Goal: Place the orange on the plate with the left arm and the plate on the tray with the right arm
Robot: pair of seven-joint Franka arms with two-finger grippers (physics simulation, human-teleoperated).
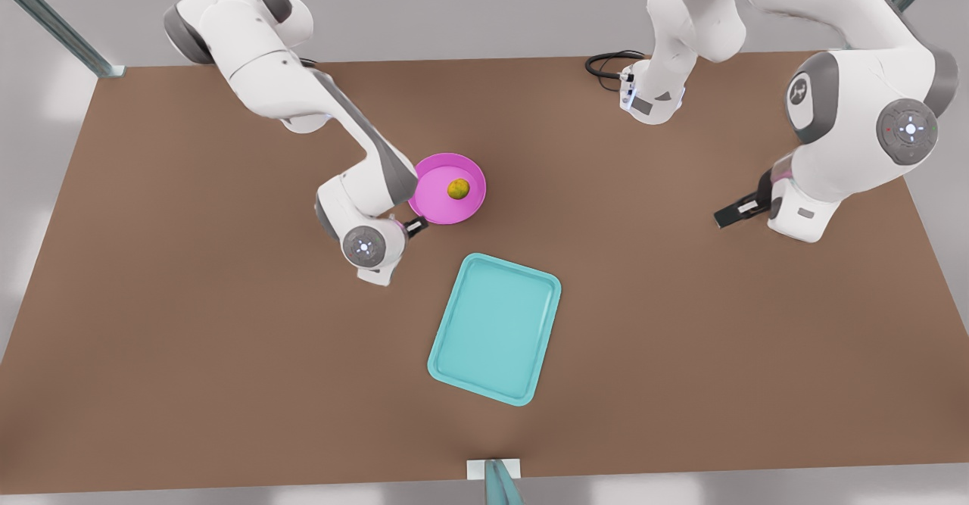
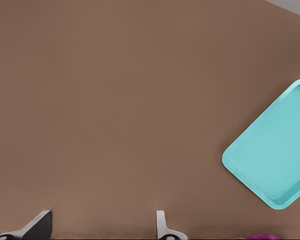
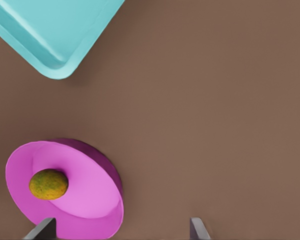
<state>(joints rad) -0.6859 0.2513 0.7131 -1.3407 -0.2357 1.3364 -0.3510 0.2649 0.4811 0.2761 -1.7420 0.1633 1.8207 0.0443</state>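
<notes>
Tabletop (image 1: 189, 300), orange (image 3: 48, 184) on plate (image 3: 85, 200)

Bright, even, soft overhead light; faint shadows, no glare, slightly blurry.

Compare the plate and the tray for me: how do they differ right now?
The plate is round and pink; the tray is rectangular and turquoise. The plate is smaller than the tray. The plate holds the orange; the tray holds nothing. The open right gripper sits at the plate's rim, away from the tray; the open left gripper waits far from both. Both are shallow, raised-rimmed, and rest apart on the table.
</notes>
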